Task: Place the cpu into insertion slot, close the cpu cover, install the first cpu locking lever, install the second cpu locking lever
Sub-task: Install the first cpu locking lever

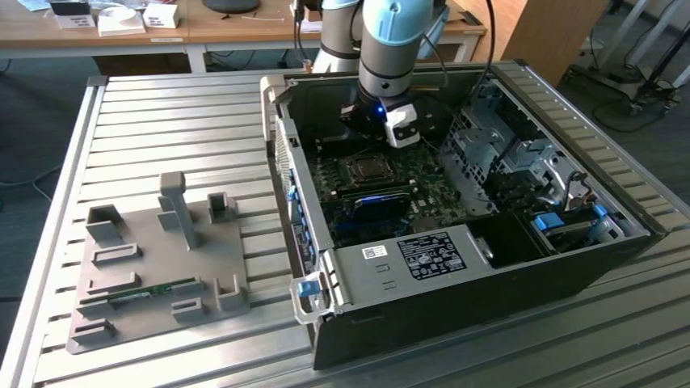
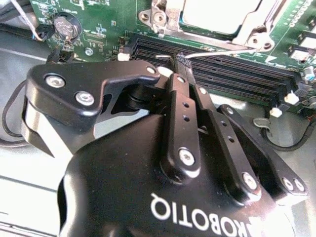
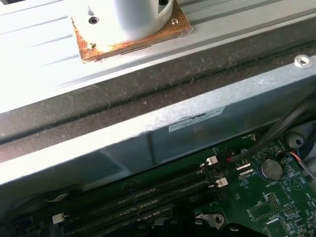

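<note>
Second wrist view: cpu (image 2: 219, 15) near the end effector (image 2: 180, 60), apart from it

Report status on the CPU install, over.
Gripper shut, tips at a locking lever. The cpu is seated, cpu cover down around it. Long memory slots close beside the tips.

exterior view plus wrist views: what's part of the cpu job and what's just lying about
Job: cpu, cpu cover, insertion slot, gripper.
Lying about: grey fixture plate, memory slots, drive cage, coin battery.
</note>
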Available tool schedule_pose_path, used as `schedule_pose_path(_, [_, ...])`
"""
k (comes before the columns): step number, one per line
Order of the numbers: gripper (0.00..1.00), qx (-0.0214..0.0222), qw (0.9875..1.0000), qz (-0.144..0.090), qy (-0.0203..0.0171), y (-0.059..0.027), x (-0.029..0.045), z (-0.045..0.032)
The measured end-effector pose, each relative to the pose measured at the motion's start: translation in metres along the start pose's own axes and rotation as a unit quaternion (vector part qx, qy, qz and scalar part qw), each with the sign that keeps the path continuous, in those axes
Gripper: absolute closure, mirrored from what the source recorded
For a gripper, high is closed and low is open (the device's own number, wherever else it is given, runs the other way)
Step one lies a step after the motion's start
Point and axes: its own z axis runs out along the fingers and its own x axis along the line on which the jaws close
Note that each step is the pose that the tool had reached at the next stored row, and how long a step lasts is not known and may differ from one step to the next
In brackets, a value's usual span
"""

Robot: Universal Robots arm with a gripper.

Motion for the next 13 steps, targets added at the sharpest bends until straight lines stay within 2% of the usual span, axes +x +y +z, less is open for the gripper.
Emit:
schedule_pose_path(3, [0.89,-0.0015,1.0,-0.001,-0.0018,-0.0005,-0.0002,0.0003])
schedule_pose_path(13, [0.89,-0.0014,1.0,-0.001,-0.002,-0.0037,-0.0007,0.0005])
